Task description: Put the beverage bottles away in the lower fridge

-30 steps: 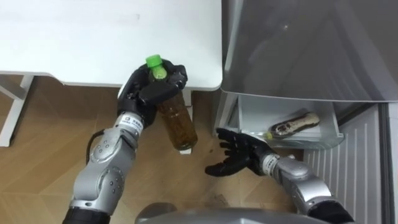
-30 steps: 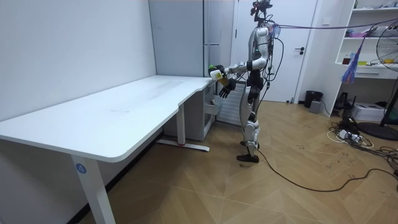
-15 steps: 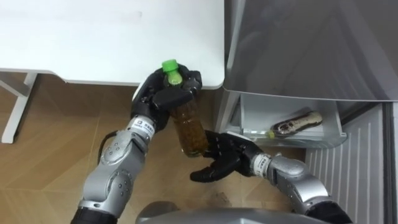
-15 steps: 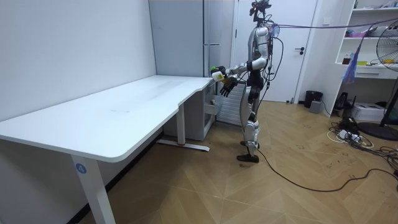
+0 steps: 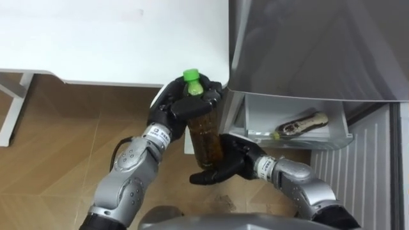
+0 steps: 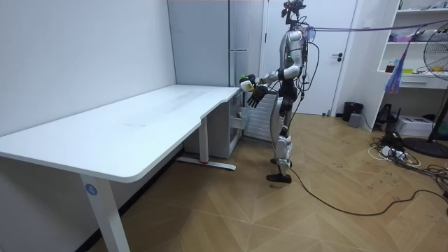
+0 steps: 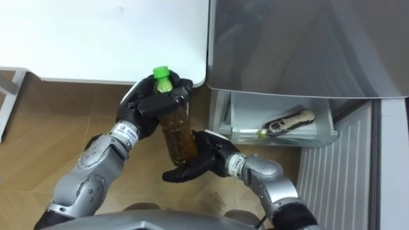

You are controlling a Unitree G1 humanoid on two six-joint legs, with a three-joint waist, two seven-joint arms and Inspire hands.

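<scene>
Both hands close together before the body.
Left hand [image 5: 176,108] curls round a bottle [image 5: 206,137]; right hand [image 5: 228,164] lies open-fingered beneath.

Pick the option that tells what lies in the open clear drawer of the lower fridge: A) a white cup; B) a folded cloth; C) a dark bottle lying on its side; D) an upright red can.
C: a dark bottle lies on its side in the clear fridge drawer, while the left hand holds a green-capped brown drink bottle upright outside it.
</scene>
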